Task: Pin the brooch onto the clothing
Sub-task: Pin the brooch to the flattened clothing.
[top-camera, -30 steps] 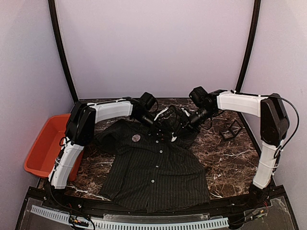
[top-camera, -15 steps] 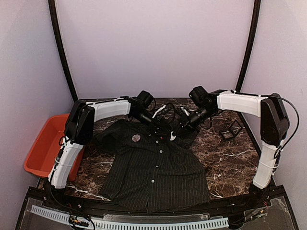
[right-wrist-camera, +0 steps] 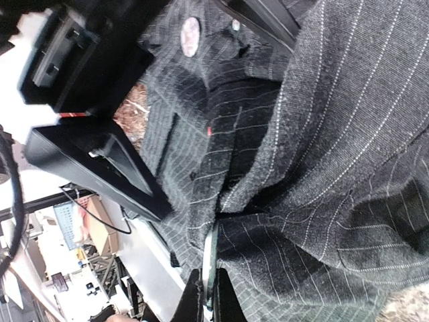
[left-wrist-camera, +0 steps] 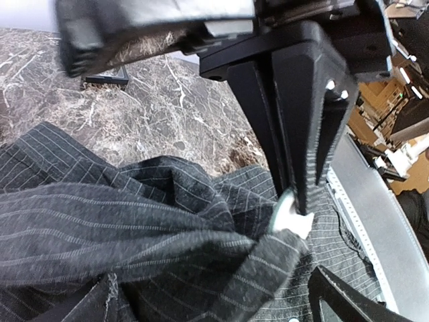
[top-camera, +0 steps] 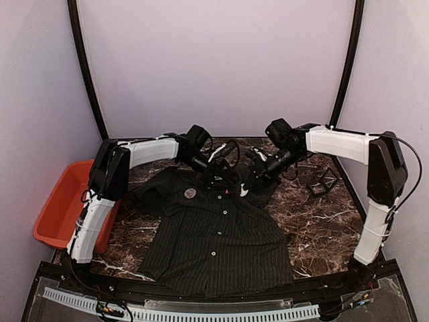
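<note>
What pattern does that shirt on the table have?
The shirt is near-black with thin pale pinstripes, clearest in the right wrist view.

Of the left pincer (left-wrist-camera: 213, 282) the left wrist view shows only fingertips; the lower edge cuts off the rest. The tips of the right pincer (left-wrist-camera: 299, 204) pinch a white piece (left-wrist-camera: 288, 220), half buried under a shirt (left-wrist-camera: 134, 228) fold just below them; we cannot name it.

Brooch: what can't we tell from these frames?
- brooch: too small in the top view, and the right wrist view shows only its face. Whether it's pinned through the clothing is hidden.
- right gripper: the white bit at its tips in the left wrist view is mostly covered by them, so it's unidentifiable.
- left gripper: fingers mostly cut off by the left wrist view's bottom edge.
</note>
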Action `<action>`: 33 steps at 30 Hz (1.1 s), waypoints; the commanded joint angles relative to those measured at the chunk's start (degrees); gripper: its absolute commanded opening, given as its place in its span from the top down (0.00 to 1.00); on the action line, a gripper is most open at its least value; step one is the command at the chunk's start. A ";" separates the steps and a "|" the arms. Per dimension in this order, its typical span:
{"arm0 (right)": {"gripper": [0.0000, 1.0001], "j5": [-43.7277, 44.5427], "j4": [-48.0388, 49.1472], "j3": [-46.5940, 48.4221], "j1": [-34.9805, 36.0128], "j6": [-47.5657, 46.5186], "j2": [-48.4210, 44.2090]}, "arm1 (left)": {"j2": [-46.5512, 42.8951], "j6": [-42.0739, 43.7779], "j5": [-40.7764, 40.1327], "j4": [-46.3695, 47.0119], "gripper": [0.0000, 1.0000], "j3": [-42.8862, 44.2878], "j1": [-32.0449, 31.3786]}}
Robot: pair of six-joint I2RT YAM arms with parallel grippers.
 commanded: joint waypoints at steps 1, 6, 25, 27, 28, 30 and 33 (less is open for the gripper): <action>1.00 5.49 -3.32 1.58 0.55 -1.62 -1.90 | -2.57 -3.29 3.68 4.34 0.01 -2.67 1.54; 1.00 16.99 -7.16 2.99 0.58 -1.59 -2.60 | -4.40 -18.63 3.25 20.16 0.01 -6.08 4.65; 0.41 29.90 -15.91 19.20 13.12 -6.25 1.75 | -6.02 -24.38 -27.28 13.14 0.01 -0.55 13.62; 0.29 29.84 -15.60 19.37 13.12 -7.04 0.91 | -5.90 -22.99 -28.38 11.61 0.01 -0.12 13.63; 0.25 30.62 -15.49 19.53 13.04 -7.51 0.40 | -5.84 -22.38 -29.02 11.09 0.01 -0.04 13.63; 0.22 32.95 -15.46 19.92 12.21 -8.42 -0.21 | -5.55 -20.53 -29.70 9.57 0.01 0.07 13.62; 0.21 36.81 -15.56 21.09 7.71 -7.83 -0.19 | -5.17 -17.33 -31.89 6.88 0.01 0.07 13.62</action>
